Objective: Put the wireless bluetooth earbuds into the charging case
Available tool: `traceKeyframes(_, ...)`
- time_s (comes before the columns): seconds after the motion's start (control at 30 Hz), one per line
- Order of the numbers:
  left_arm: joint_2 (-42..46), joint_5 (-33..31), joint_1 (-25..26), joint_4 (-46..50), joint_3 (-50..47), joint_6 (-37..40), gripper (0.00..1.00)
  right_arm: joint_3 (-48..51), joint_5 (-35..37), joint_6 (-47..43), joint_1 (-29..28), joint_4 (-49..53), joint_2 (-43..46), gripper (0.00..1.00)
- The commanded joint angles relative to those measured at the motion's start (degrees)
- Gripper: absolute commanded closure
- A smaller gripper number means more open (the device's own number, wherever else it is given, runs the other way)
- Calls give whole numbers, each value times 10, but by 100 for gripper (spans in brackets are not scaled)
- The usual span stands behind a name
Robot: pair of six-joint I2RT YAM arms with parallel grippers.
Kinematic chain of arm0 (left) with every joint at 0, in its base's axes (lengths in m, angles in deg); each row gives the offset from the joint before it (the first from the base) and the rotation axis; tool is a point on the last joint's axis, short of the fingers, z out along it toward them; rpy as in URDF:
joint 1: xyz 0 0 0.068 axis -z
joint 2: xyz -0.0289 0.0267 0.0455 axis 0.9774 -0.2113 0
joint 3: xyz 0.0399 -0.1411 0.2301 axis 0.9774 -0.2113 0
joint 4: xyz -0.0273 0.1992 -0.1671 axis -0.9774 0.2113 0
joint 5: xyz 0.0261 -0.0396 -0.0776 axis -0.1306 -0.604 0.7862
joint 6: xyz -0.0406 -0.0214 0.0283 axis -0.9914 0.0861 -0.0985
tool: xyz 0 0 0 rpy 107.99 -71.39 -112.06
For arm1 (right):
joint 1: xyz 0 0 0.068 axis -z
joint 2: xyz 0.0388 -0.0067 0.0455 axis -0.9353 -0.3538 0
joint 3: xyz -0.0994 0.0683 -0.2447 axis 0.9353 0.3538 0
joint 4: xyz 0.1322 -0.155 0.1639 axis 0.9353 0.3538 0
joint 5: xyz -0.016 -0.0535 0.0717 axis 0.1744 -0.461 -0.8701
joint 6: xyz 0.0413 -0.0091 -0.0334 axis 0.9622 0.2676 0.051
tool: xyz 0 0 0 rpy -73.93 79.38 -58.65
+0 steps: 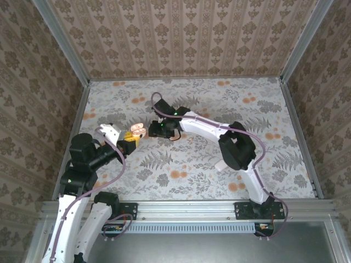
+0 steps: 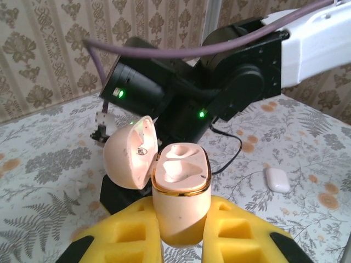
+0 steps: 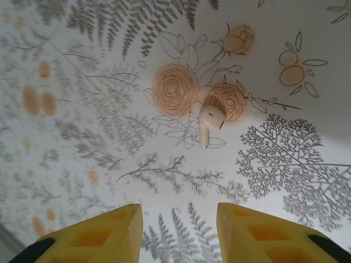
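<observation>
My left gripper (image 2: 181, 236) is shut on the pale pink charging case (image 2: 181, 211), its yellow pads pressing both sides. The case stands upright with a gold rim. Its lid (image 2: 129, 159) hangs open to the left and both wells are bare. From above, the case (image 1: 136, 131) is held left of centre, with my right gripper (image 1: 159, 129) just to its right. A small white earbud (image 3: 209, 123) lies on the flowered tabletop, beyond my right gripper (image 3: 180, 212), which is open with nothing between its pads. An earbud (image 2: 277, 179) lies on the tabletop right of the case.
The right arm's black wrist (image 2: 181, 93) looms close behind the open case, and a thin black cable (image 2: 236, 150) loops over the table there. Patterned walls (image 1: 186, 33) and metal rails fence the floral tabletop (image 1: 192, 164) on three sides.
</observation>
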Motion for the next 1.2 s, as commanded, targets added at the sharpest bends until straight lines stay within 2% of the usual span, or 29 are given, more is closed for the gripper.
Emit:
traceKeyframes(0.0,9,-14,-4,19,13,12,100,-60,66,32,-13,74,-41,60)
traceKeyframes(0.2,27,-8,-6,23,0,3,100,-143,125,48,-34,133,-109,61)
traceKeyframes(0.43,41,7,-6,16,-12,-11,100,-190,167,55,-39,142,-151,65)
traceKeyframes(0.73,47,7,-6,13,-17,-12,100,-208,175,62,-41,126,-168,65)
traceKeyframes(0.8,46,25,-6,11,-17,-14,100,-216,178,61,-41,131,-176,65)
traceKeyframes(1.17,48,26,-6,5,-21,-18,100,-272,206,44,-44,160,-216,66)
